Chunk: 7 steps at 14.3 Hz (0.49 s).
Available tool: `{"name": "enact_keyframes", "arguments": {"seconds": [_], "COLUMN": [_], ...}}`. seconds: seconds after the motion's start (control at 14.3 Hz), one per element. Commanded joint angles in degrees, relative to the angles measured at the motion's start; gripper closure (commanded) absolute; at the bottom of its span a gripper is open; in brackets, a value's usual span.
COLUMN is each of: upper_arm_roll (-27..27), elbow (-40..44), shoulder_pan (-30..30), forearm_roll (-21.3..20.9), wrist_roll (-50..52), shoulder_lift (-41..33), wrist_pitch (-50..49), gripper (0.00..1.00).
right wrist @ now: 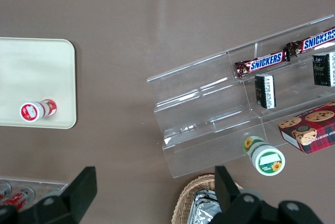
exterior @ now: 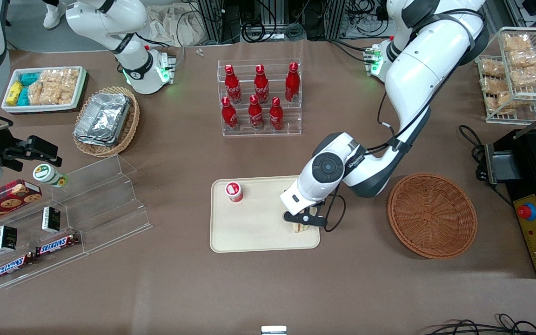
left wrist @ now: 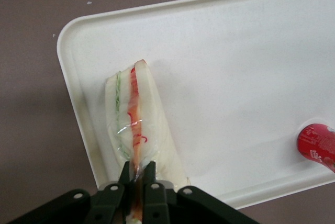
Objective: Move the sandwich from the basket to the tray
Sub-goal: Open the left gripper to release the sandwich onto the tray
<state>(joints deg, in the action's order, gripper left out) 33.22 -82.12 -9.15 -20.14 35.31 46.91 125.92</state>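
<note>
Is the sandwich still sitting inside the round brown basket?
No, the sandwich is down on the tray, pinched by the gripper, and the basket holds nothing.

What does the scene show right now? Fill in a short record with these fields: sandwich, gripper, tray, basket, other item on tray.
sandwich: sandwich resting on the tray near one corner, on edge with the filling side up
gripper: gripper low over the tray, shut on the sandwich's wrapped edge
tray: tray on the table beside the basket
basket: basket holds nothing, toward the working arm's end
other item on tray: small red-and-white cup, apart from the sandwich
</note>
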Motion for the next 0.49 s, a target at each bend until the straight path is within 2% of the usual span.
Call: {"name": "enact_keyframes", "arguments": {"seconds": [0.0, 0.21, 0.42], "upper_arm_roll": [0.09, 0.09, 0.62], "elbow": [1.17, 1.26, 1.34], "shoulder_pan": [0.09, 1.06, 4.92], "forearm_roll": [-1.22, -0.61, 0.62], "wrist_roll": [0.9, 1.08, 0.9], "shoulder_lift": [-0.76, -3.13, -7.69], "wrist_pitch": [-1.28, -6.72, -15.58], "gripper": [0.01, 0.01, 0.01]}}
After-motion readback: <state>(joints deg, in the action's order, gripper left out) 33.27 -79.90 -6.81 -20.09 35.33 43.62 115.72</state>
